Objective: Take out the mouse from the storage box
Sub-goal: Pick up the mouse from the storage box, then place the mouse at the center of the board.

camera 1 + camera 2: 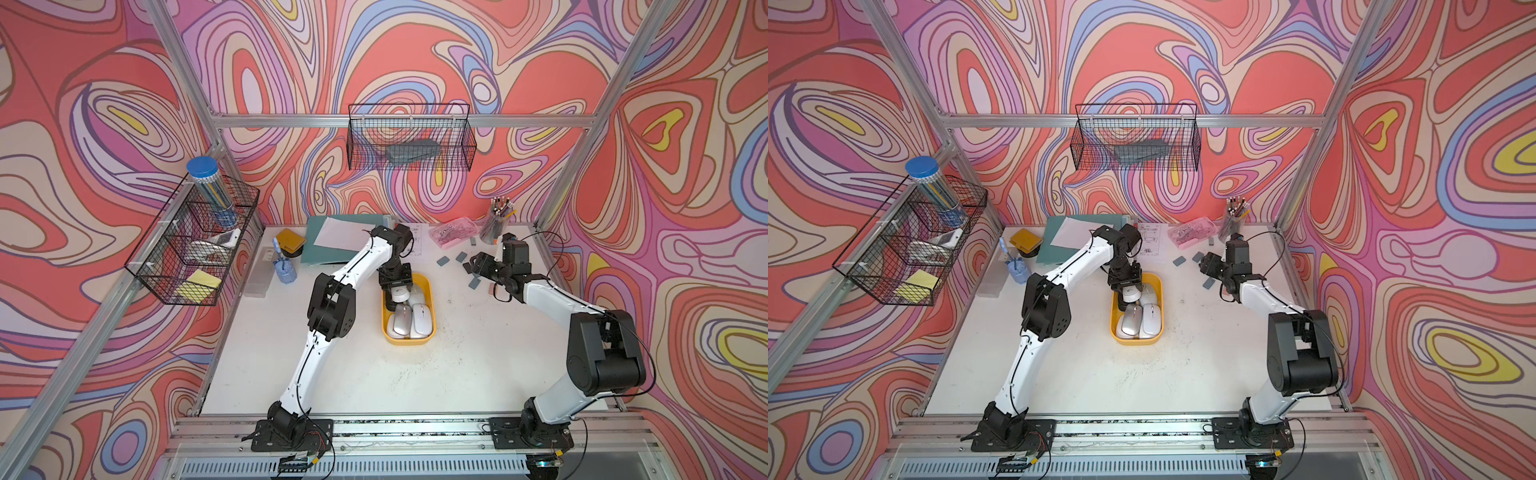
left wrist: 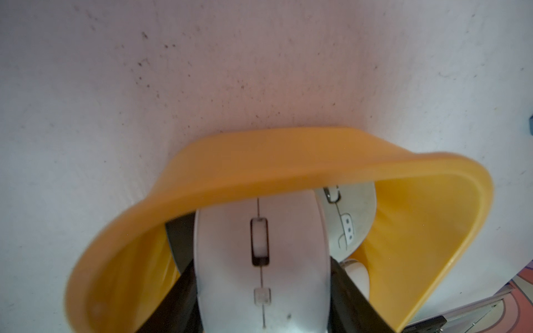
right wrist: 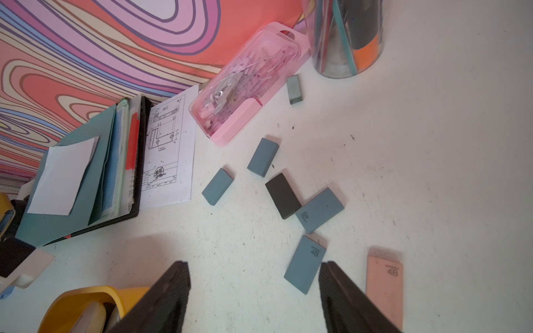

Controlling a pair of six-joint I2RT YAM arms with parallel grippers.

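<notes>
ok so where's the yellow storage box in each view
Both top views: the storage box sits near the middle of the white table.
Left wrist: its rim arcs across the picture's middle and the box fills the lower half.
Right wrist: only one end shows, at the picture's lower left edge.
Shared landmark: the white mice lying in it. The right wrist view shows just a pale sliver.

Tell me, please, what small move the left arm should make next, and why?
Probably lift straight up. The left gripper appears closed on both sides of the mouse, which lies inside the storage box with another mouse close beside it; a vertical rise should clear the rim.
</notes>
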